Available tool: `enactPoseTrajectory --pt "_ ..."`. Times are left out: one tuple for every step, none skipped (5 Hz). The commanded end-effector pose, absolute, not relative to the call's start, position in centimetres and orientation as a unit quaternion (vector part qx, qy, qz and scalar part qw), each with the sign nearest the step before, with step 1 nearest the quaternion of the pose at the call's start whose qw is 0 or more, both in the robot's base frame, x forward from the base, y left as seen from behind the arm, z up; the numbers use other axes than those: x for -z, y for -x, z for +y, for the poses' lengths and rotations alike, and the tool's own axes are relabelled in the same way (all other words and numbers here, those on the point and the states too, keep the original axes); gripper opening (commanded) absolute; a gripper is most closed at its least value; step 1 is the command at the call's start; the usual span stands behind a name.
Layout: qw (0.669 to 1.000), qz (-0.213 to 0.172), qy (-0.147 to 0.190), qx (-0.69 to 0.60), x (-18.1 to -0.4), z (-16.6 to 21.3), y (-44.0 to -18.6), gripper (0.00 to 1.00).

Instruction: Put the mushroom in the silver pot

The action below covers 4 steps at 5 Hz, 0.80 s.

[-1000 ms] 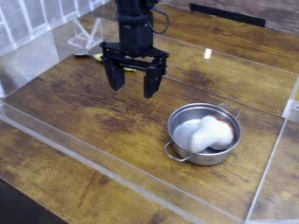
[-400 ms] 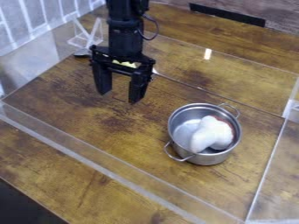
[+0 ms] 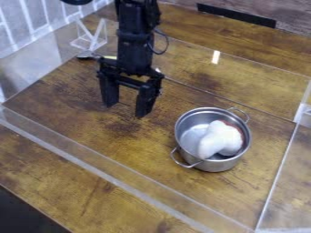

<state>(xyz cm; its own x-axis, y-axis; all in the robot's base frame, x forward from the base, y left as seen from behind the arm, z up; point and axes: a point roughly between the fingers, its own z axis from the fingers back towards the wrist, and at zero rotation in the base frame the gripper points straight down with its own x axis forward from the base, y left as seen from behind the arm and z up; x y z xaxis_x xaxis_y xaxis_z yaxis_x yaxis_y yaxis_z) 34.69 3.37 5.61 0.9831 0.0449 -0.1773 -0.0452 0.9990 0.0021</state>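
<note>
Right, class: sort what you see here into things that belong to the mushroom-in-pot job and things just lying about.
Belongs to the job:
- silver pot
- mushroom, pale, already lying inside the pot
- gripper, open, holding nothing, left of the pot

Just lying about:
- white wire stand at the back
- clear barrier along the wooden table

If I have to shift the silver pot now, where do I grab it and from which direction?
Judging by its pose, come straight down from above and pinch the rim of the silver pot on its left side, nearest the gripper. The pot stands upright with an open top, and the white mushroom fills the right of the bowl, so one finger has room inside only on the left. The small side handles look too thin to grip.
</note>
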Motion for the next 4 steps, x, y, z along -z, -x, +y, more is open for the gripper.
enactPoseTrajectory --pt "0.998 0.054 -0.004 -0.032 -8.3 3.6 -36.0 1.00" --pt "0.997 0.042 -0.005 -0.058 -9.5 4.5 -36.5 1.00" --pt "0.996 0.036 -0.006 -0.079 -10.4 5.4 -36.9 1.00" --pt "0.995 0.038 -0.008 -0.091 -10.9 5.3 -36.4 1.00"
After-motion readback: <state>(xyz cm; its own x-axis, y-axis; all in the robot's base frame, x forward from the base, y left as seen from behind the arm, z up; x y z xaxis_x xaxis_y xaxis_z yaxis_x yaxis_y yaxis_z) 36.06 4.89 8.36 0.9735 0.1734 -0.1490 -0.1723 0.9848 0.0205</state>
